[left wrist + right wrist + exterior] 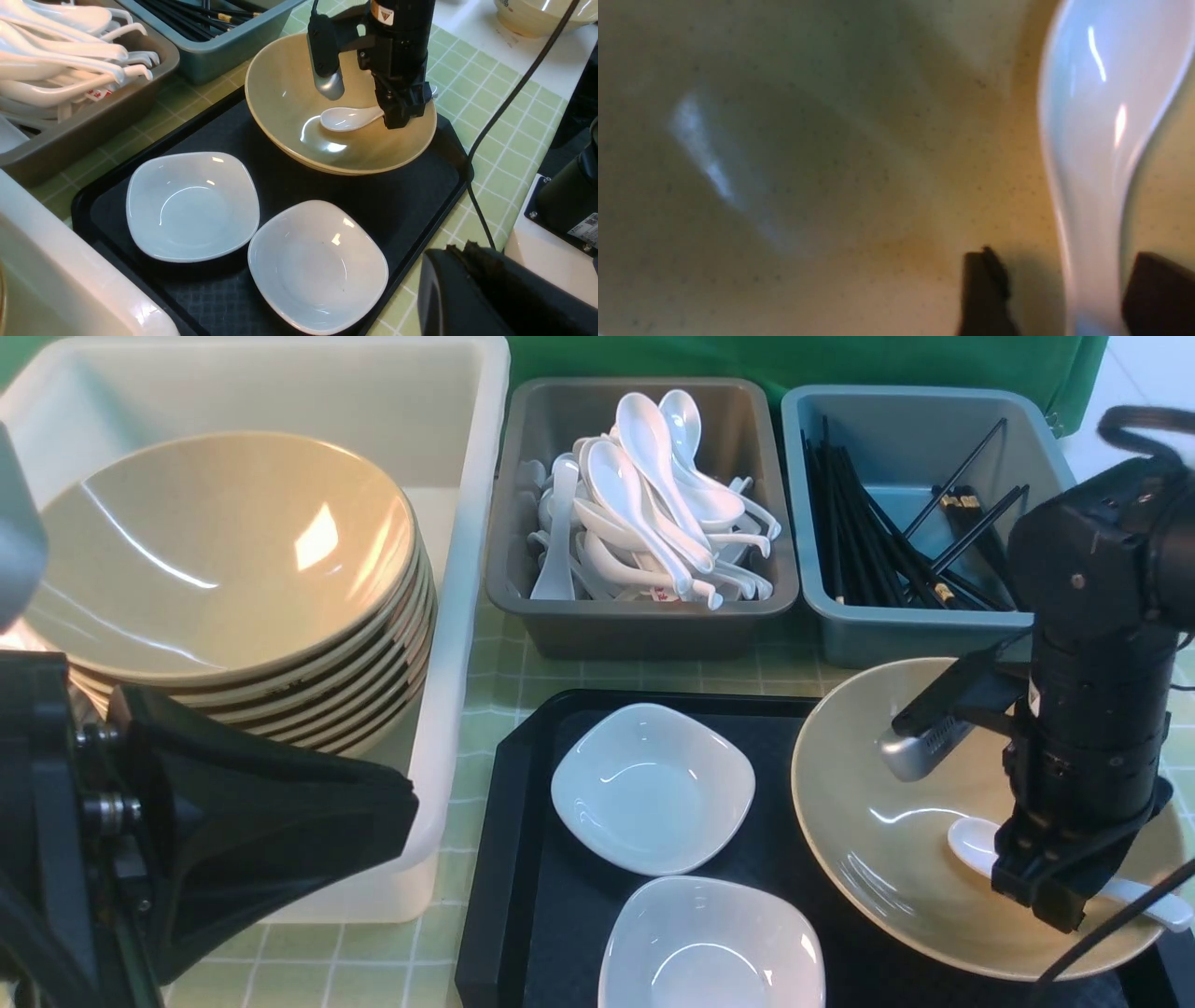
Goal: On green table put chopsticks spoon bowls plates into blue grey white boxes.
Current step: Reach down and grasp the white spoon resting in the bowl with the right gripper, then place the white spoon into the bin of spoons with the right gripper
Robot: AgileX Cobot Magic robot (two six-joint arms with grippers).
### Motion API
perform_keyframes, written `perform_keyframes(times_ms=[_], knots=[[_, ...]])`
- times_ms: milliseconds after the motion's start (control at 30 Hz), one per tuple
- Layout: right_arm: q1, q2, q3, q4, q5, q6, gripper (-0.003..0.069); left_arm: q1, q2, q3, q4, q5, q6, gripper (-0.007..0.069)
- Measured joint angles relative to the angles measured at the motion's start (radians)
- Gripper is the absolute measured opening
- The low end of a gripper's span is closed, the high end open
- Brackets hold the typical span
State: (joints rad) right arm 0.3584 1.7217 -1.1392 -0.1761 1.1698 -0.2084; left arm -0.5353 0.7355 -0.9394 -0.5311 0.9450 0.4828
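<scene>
Right gripper (1046, 896) straddles the spoon (971, 845) at its handle, jaws apart; left gripper (467, 270) closed. Green-checked worktop (560, 672) carries three boxes (635, 635) and one black tray (495, 859) holding two plates (653, 789) and a bowl.

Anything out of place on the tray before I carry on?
One white spoon lies inside the tan bowl on the black tray, not in the grey box with the other spoons. The right gripper's fingers straddle its handle. Nothing looks spilled or broken.
</scene>
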Motion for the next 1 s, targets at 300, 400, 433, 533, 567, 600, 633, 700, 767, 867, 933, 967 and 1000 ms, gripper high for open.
perform_keyframes(times_ms=[300, 400, 433, 533, 567, 600, 633, 700, 767, 867, 933, 967, 1000], knots=[[0.0, -0.006, -0.022, -0.005, 0.0, 0.035, 0.0148, 0.0, 0.0, 0.0, 0.0, 0.01, 0.0, -0.0001], [0.0, -0.046, -0.089, 0.009, 0.0, 0.048, 0.0148, 0.0, 0.0, 0.0, 0.0, 0.01, 0.0, -0.0001], [0.0, -0.062, -0.122, 0.031, 0.0, 0.049, 0.0148, 0.0, 0.0, 0.0, 0.0, 0.01, 0.0, -0.0001], [-0.002, -0.096, -0.239, 0.146, -0.001, 0.044, 0.0148, 0.0, 0.0, 0.0, 0.001, 0.01, 0.0, -0.0001], [-0.002, -0.099, -0.295, 0.215, -0.005, 0.034, 0.0148, 0.0, 0.0, 0.0, 0.002, 0.008, 0.0, -0.0001], [-0.002, -0.099, -0.33, 0.265, -0.013, 0.024, 0.0148, 0.0, 0.0, 0.0, 0.002, 0.003, 0.0, -0.0001], [-0.002, -0.093, -0.379, 0.354, -0.042, 0.013, 0.0148, 0.0, 0.0, 0.0, 0.003, -0.004, 0.0, -0.0001], [-0.002, -0.069, -0.453, 0.465, -0.113, -0.006, 0.0148, 0.0, 0.0, 0.0, 0.004, -0.025, 0.0, -0.0001], [-0.002, -0.033, -0.507, 0.523, -0.183, -0.018, 0.0148, 0.0, 0.0, 0.0, 0.004, -0.042, 0.0, -0.0001], [-0.002, 0.064, -0.585, 0.604, -0.298, -0.03, 0.0148, 0.0, 0.0, 0.0, 0.004, -0.059, 0.0, -0.0001], [-0.002, 0.152, -0.641, 0.636, -0.384, -0.027, 0.0148, 0.0, 0.001, 0.0, 0.004, -0.06, 0.0, -0.0001], [-0.002, 0.197, -0.663, 0.64, -0.41, -0.024, 0.0148, 0.0, 0.002, 0.0, 0.004, -0.06, 0.0, -0.0001], [-0.002, 0.207, -0.668, 0.641, -0.416, -0.023, 0.0148, 0.0, 0.003, 0.0, 0.004, -0.06, 0.0, -0.0001]])
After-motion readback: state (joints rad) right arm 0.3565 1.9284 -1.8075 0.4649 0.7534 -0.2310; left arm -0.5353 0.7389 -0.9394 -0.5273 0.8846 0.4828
